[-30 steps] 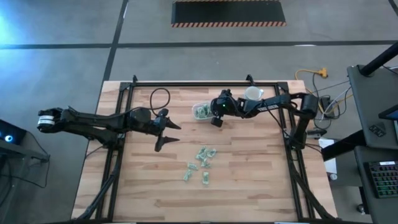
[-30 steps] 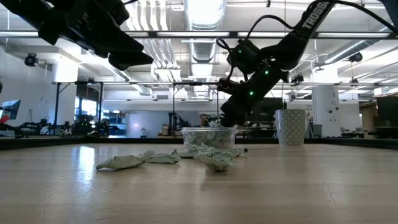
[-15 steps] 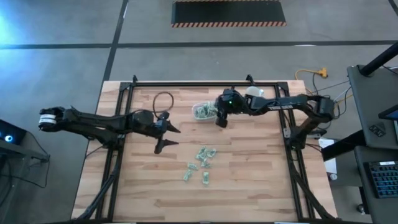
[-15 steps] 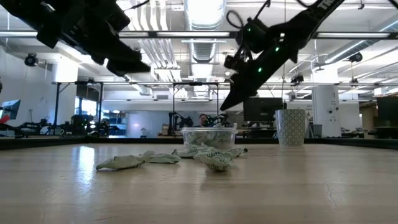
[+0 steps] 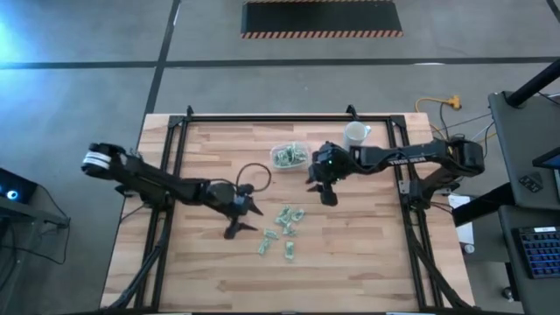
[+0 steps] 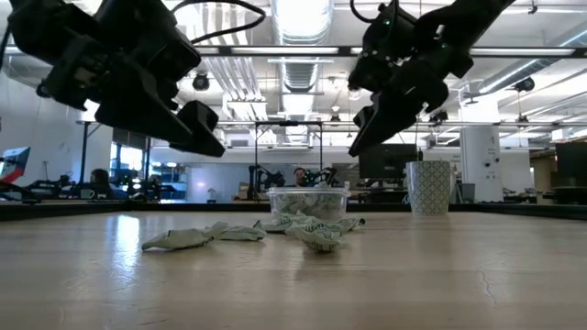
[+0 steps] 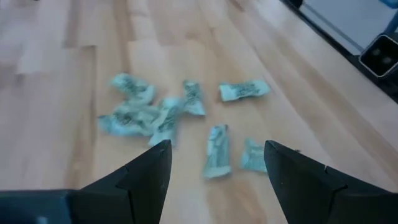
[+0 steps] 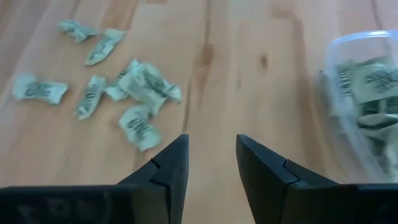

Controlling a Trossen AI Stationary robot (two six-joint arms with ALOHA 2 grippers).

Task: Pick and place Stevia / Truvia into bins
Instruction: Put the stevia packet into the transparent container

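Observation:
Several light green Stevia / Truvia packets (image 5: 282, 232) lie loose on the wooden table's middle, also in the left wrist view (image 7: 186, 106) and the right wrist view (image 8: 118, 93). The clear bin (image 5: 290, 156) stands farther back with packets inside (image 8: 367, 93). My left gripper (image 5: 245, 223) hangs open just left of the loose packets, above the table, its fingers (image 7: 155, 168) pointing at them. My right gripper (image 5: 325, 194) is open and holds nothing. It hovers between the bin and the packets, to the bin's near right (image 8: 211, 142).
A white patterned cup (image 5: 355, 133) stands at the far right of the bin, also in the low view (image 6: 427, 188). A black cable loop (image 5: 254, 171) rides on the left arm. Bare wood lies to the near side and left of the packets.
My left gripper has swung toward the table's near edge and right, sinking toward the loose packets. My right gripper has drawn away from the bin, risen, and gone toward the near edge and right. The packets on the table and the bin have stayed put.

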